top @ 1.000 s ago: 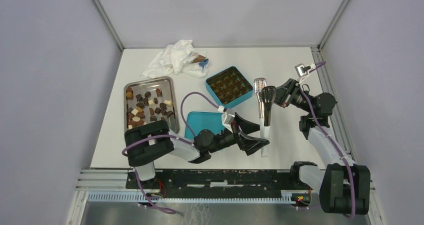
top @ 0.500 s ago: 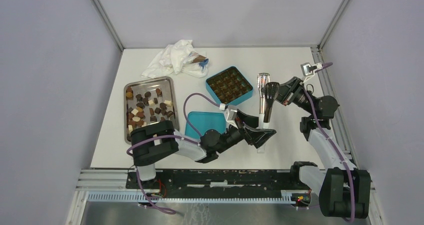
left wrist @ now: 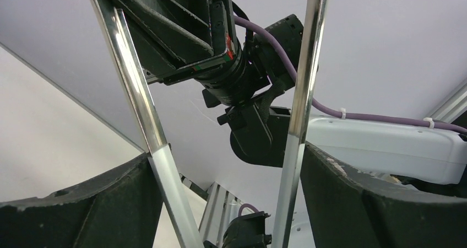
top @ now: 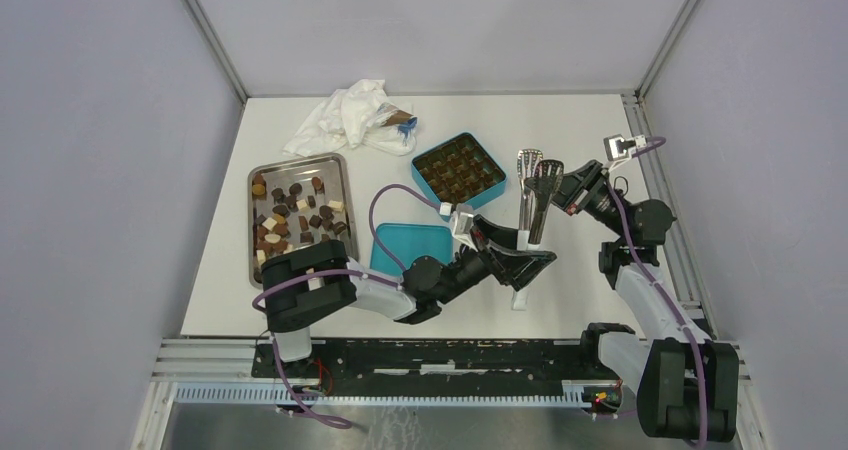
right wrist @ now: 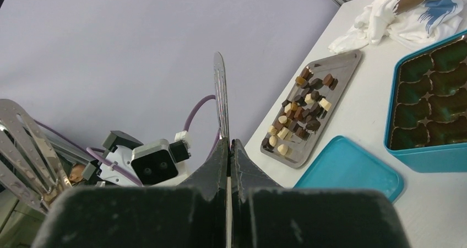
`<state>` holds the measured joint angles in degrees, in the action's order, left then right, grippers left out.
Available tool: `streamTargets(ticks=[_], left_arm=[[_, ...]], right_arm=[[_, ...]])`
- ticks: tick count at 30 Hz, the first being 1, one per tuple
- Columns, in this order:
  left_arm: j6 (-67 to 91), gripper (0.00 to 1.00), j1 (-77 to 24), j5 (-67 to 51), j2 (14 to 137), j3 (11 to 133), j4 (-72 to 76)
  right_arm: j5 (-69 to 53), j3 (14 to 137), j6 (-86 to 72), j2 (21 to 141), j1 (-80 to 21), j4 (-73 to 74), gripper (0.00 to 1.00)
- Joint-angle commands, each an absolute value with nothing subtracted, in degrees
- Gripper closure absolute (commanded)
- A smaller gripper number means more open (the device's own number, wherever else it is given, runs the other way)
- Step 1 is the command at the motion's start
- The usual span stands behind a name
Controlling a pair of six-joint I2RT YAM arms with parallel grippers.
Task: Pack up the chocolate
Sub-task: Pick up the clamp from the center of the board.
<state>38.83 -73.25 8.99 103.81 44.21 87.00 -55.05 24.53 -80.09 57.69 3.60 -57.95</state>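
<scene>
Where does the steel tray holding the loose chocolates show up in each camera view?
Top external: steel tray left of centre, chocolates scattered on it.
Left wrist: not in it; the tongs cross that view.
Right wrist: steel tray upper right of centre, running diagonally.
Shared landmark: the teal lid, lying beside the tray's near right corner in both views that show it.

Crumpled white bag (top: pixel 352 118) at back, teal lid (top: pixel 412 245) beside steel tray (top: pixel 300 160).
</scene>
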Motion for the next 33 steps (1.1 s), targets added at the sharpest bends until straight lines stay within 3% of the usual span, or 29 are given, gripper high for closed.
streamTargets(ticks=[1,19,23,29,33], left_arm=[[41.6,0.12,-73.5,9.9,103.5,46.1,99.6],[44.8,0.15,-72.8,12.3,102.5,45.6,99.6],[44.6,0.2,-72.7,12.1,102.6,45.5,99.6],[44.8,0.32,-72.1,11.6,102.2,44.9,99.6],[45.3,0.34,-71.3,10.6,101.4,44.2,99.6]], right_arm=[[-52.8,24.5,-83.2,56.8,4.3,-61.8,1.0],[-51.2,22.6,-84.0,56.0,5.1,-60.8,1.0],[-51.2,22.8,-83.5,56.0,5.1,-60.0,1.0],[-51.5,22.8,-82.3,55.8,5.1,-59.1,0.93],[-51.9,23.3,-79.8,55.5,5.1,-57.4,0.85]])
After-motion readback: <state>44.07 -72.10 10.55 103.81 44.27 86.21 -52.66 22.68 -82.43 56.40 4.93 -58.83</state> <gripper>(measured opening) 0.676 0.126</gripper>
